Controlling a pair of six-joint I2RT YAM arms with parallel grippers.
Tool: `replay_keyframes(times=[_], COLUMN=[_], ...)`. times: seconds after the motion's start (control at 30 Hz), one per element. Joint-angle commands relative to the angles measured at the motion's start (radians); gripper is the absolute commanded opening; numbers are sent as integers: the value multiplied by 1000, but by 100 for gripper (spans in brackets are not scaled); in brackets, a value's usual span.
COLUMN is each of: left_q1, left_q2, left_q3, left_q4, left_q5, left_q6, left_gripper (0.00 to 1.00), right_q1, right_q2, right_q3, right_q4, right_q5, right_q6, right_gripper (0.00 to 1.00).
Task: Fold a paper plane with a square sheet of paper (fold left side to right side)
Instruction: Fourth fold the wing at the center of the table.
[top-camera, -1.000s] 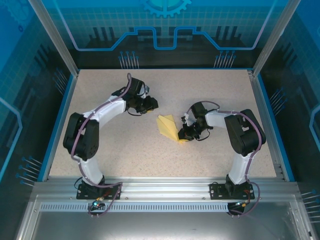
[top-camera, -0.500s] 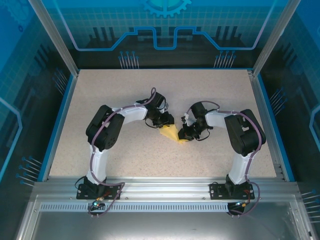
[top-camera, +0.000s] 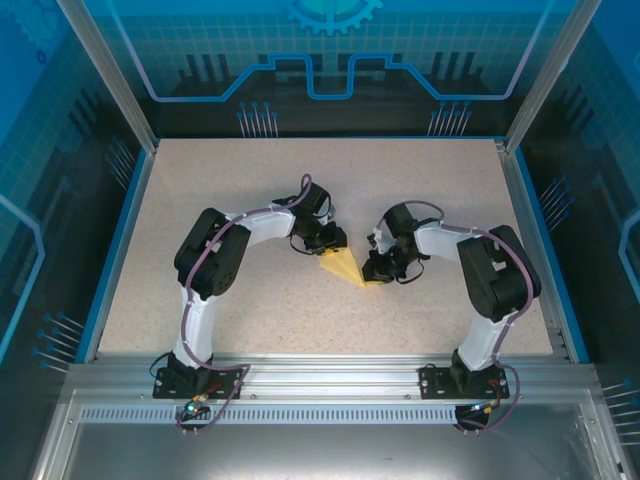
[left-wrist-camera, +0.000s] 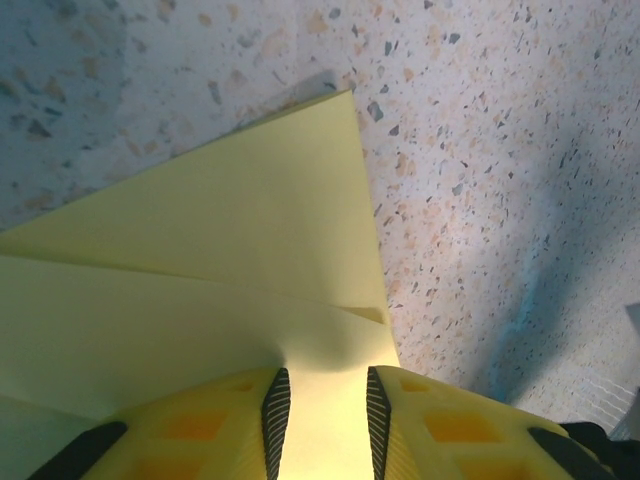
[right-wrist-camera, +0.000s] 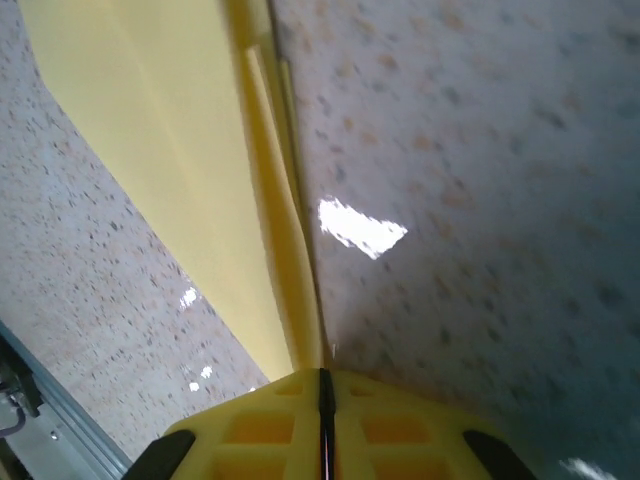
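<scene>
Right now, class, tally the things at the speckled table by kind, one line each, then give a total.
Robot arms: 2 (left arm, right arm)
Folded yellow paper: 1
Total: 3

paper sheet (top-camera: 345, 268): 1 | left hand (left-wrist-camera: 320, 395) + right hand (right-wrist-camera: 322, 385): 2 | table (top-camera: 200, 200): 1

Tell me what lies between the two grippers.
The folded paper, as the top view shows. The left gripper is over its far end, and the right gripper is shut on its near tip.
</scene>
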Motion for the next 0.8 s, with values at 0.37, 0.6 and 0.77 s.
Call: replay_keyframes(times=[0.37,0.6,0.77], left_q1=[-1,-1,-1], left_q2=[37,40,41], left_q3=[-30,-27,-27], left_q4=[6,5,3], left_q5=[-35,-33,-38], left_q6=[-5,-7,-8], left_gripper=[32,32,32], right_q1=[83,113,115], right_q2=[38,110,144], right_q3=[50,82,81], right_q4=[282,306,289], right_q5=[-28,10,69], right_q6=[402,426,407], right_gripper=[9,9,9])
